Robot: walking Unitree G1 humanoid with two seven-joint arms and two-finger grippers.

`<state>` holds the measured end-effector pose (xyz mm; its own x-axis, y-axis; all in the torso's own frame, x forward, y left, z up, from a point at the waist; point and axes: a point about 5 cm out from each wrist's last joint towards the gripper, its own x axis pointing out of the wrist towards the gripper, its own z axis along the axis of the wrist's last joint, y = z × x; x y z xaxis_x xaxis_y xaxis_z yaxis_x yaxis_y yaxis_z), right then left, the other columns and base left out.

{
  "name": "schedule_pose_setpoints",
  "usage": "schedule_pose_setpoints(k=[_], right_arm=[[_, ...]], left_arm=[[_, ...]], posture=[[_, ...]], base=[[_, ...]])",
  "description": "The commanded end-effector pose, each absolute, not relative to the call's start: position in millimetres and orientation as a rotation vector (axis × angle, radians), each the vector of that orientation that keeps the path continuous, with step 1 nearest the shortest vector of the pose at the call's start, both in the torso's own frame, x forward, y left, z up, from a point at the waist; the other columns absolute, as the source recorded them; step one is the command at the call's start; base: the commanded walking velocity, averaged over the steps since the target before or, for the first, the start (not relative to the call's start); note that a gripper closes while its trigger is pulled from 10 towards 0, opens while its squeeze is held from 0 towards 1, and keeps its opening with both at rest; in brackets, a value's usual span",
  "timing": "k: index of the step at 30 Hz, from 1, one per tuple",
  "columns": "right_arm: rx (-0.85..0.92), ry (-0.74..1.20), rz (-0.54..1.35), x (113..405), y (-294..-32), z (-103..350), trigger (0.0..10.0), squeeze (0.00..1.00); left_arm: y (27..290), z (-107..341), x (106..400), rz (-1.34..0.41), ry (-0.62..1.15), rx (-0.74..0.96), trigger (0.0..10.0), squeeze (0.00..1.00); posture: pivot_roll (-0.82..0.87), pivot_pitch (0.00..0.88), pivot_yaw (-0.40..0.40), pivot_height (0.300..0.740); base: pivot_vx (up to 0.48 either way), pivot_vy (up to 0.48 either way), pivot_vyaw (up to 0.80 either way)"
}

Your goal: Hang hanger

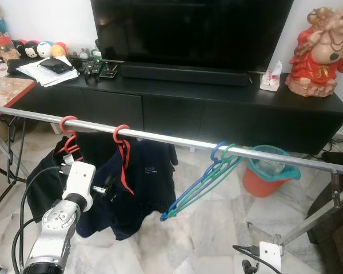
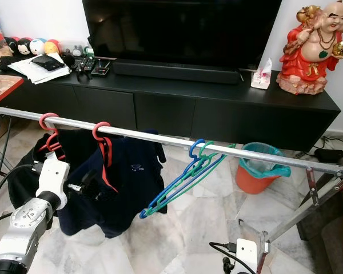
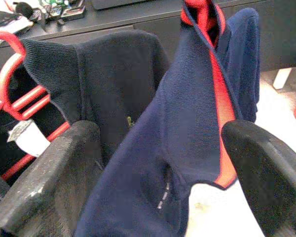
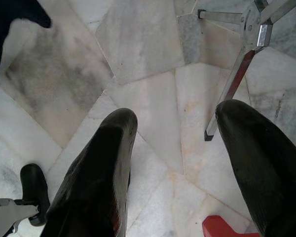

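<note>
Flanking navy shirt (image 3: 187, 148), left hand (image 3: 160, 168) open.

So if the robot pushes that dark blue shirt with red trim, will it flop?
Probably yes: the navy shirt drapes in soft folds. It hangs from one red hanger hooked on the rail, so it would likely swing.

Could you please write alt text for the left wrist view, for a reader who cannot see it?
The left gripper, jaws open, faces a navy shirt with red collar trim that hangs between its fingers. Behind hangs a dark shirt on a red hanger, with a black cabinet beyond.
</note>
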<state>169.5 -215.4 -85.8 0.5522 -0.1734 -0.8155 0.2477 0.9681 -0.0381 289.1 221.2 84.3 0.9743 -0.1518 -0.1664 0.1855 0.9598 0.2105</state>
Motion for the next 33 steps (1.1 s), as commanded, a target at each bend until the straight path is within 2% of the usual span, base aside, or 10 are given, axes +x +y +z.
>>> schedule_pose_setpoints(k=[1, 23, 27, 33], right_arm=[[0.079, 0.958, -0.245, 170, -216, -86, 10.0, 0.0], [0.079, 0.959, -0.241, 170, -216, -86, 10.0, 0.0], [0.078, 0.96, -0.238, 170, -215, -86, 10.0, 0.0], [0.077, 0.961, -0.235, 170, -215, -86, 10.0, 0.0]], left_arm=[[215, 85, 292, -0.209, 0.143, 0.229, 10.0, 0.0], [209, 86, 291, -0.267, 0.132, 0.235, 10.0, 0.0], [203, 86, 288, -0.327, 0.124, 0.217, 10.0, 0.0], [203, 84, 283, -0.381, 0.154, 0.225, 10.0, 0.0]], posture=[[0.1, 0.0, -0.058, 0.74], [0.11, 0.0, -0.059, 0.74], [0.11, 0.0, -0.059, 0.74], [0.11, 0.0, -0.059, 0.74]], base=[[0.0, 0.0, 0.0], [0.242, 0.0, 0.0], [0.274, 0.0, 0.0], [0.0, 0.0, 0.0]])
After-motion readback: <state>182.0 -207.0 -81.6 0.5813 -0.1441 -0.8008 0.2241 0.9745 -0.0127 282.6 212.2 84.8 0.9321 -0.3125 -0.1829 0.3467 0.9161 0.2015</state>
